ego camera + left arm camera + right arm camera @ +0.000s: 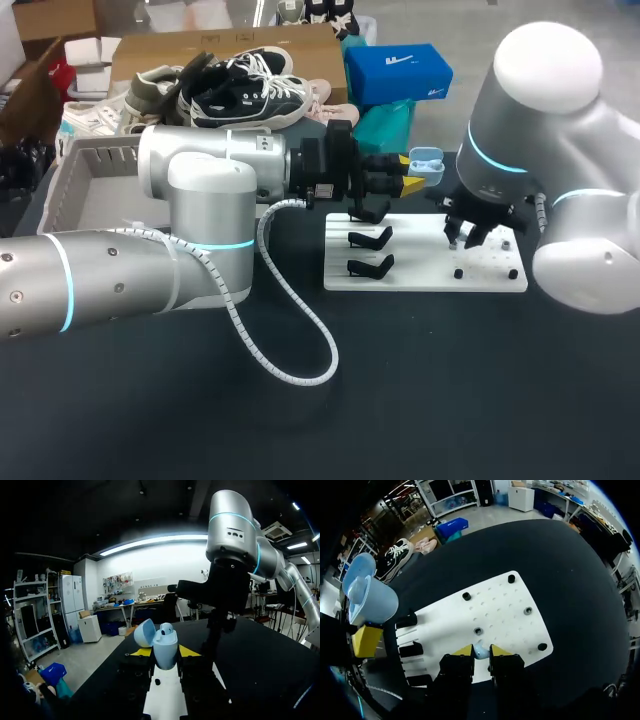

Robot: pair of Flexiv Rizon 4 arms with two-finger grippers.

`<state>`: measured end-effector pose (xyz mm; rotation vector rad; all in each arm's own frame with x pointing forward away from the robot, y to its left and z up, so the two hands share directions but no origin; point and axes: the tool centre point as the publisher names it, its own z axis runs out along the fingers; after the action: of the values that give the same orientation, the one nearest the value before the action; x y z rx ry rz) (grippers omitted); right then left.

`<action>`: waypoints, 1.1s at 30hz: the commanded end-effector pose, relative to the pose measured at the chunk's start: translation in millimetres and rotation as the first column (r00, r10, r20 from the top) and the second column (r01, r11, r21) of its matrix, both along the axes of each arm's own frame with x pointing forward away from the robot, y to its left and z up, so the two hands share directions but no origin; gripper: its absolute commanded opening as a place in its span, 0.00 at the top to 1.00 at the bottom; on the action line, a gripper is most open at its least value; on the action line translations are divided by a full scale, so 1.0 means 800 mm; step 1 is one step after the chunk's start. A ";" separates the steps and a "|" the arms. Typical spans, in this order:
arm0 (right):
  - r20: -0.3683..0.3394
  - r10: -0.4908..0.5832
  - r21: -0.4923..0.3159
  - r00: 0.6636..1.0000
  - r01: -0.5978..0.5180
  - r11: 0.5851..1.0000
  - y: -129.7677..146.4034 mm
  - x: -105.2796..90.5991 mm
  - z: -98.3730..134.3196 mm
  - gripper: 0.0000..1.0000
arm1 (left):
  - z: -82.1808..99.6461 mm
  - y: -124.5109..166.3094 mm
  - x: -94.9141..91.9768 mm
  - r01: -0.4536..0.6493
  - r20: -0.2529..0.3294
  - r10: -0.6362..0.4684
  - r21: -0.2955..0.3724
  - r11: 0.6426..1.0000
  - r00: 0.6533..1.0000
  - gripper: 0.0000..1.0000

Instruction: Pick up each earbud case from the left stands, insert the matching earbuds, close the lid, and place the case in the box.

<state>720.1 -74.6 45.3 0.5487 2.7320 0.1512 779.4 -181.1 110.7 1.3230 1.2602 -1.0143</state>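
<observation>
Inventory, table surface:
- White board point(425, 262), centre right of the frame: one.
- Black stands point(370, 266) along the board's left edge: three.
- Dark sockets point(466, 596) on the rest of the board: six, counted in the right wrist view.
- Light blue earbud case point(426, 160), lid open: one.
- Earbuds point(480, 650): two visible.
- Grey box point(100, 195), upper left: one.
- Robot arms: two, the left arm point(200, 200) and the right arm point(530, 120).

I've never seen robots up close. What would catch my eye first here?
The open pale-blue case, lid flipped back, held up by the left gripper. Next to it, the right gripper is down at the white board, pinching a tiny earbud.
</observation>
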 end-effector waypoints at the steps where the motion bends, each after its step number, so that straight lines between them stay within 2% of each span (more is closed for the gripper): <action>1: 0.052 0.103 0.002 0.993 -0.103 0.995 -0.016 -0.043 0.028 1.00 | -0.001 0.000 0.000 -0.001 0.002 0.001 -0.002 1.000 1.000 1.00; 3: 0.049 0.186 -0.035 0.981 -0.185 0.982 -0.014 -0.052 0.038 1.00 | -0.001 0.000 0.000 -0.001 0.002 0.001 -0.002 1.000 1.000 1.00; 8: 0.029 0.395 -0.076 0.918 -0.392 0.917 -0.005 -0.067 0.062 1.00 | -0.001 0.000 0.000 -0.001 0.002 0.001 -0.002 1.000 1.000 1.00; 15: 0.024 0.565 -0.135 0.825 -0.557 0.820 0.013 -0.079 0.098 1.00 | -0.001 0.000 0.000 -0.001 0.002 0.001 -0.002 1.000 1.000 1.00; 20: 0.009 0.621 -0.161 0.783 -0.612 0.774 0.028 -0.064 0.128 1.00 | -0.001 0.000 0.000 -0.001 0.002 0.001 -0.002 1.000 1.000 1.00; 24: -0.005 0.640 -0.196 0.769 -0.628 0.753 0.039 -0.047 0.148 1.00 | -0.001 0.000 0.000 -0.001 0.002 0.001 -0.002 1.000 1.000 1.00; 31: 0.010 0.693 -0.192 0.721 -0.679 0.709 0.053 -0.014 0.167 1.00 | -0.001 0.000 0.000 -0.001 0.002 0.001 -0.002 1.000 1.000 1.00; 33: 0.013 0.696 -0.193 0.718 -0.681 0.707 0.057 -0.006 0.169 1.00 | -0.001 0.000 0.000 -0.001 0.002 0.001 -0.002 1.000 1.000 1.00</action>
<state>701.7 -34.1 181.6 -0.5434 2.6347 0.1155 779.4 -181.1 110.7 1.3230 1.2602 -1.0143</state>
